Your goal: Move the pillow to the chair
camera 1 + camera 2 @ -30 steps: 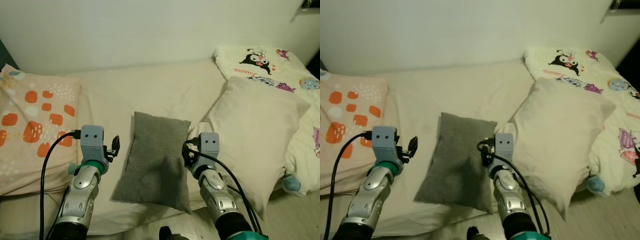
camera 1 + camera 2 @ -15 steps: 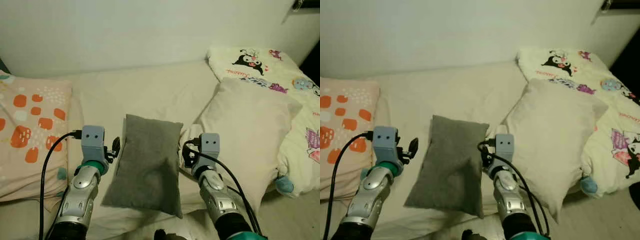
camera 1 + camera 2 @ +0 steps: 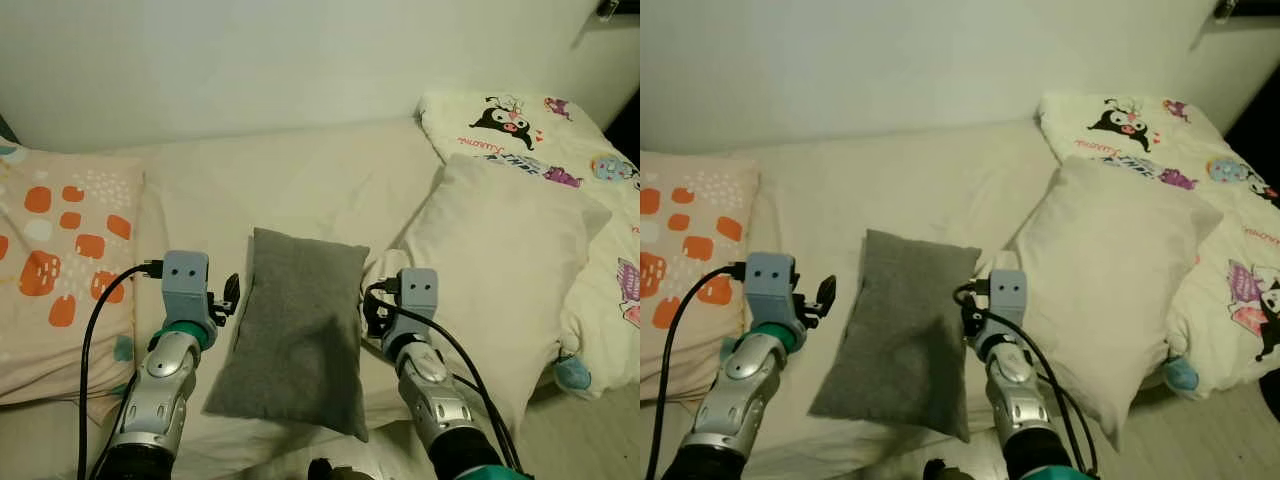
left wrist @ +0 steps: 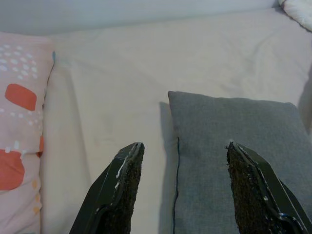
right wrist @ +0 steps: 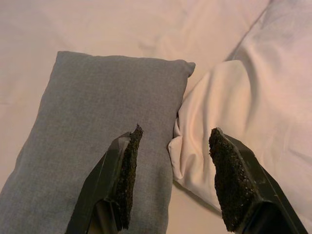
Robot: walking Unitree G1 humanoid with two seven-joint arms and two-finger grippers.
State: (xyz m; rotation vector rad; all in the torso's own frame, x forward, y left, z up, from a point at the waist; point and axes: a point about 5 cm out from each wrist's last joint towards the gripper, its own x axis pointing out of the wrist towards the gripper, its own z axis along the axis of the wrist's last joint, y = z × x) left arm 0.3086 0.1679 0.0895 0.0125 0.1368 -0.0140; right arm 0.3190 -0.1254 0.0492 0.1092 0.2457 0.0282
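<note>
Fingers spread wide on both sides, nothing gripped. From the head views: left gripper (image 3: 229, 297) parked just off one long edge of the grey pillow (image 3: 295, 330), right gripper (image 3: 372, 310) just off the other, so the pillow lies flat on the bed (image 3: 300, 180) between the two. Beyond the right fingers, a big cream pillow (image 3: 500, 270) pressed up against the grey one; past the left fingers, an orange-spotted pillow (image 3: 60, 250), well apart. No chair visible anywhere.

From the left wrist view: two black fingertips (image 4: 122, 180) held apart, the grey pillow's seam running between them, one tip over bare sheet, the other over grey cloth. Probably not touching yet.

From the right wrist view: fingertips (image 5: 127, 175) likewise apart, one over grey fabric, the other over a fold of cream fabric that butts against the pillow's edge.

Risks, as a judgement: closing the right fingers as placed likely pinches the cream fold along with the pillow, dragging the wrong cushion. Squeezing soft stuffing from two sides may buckle it and let it slip out on lifting. Catching only cover cloth or sheet would leave the pillow sagging or tug the bedding.
</note>
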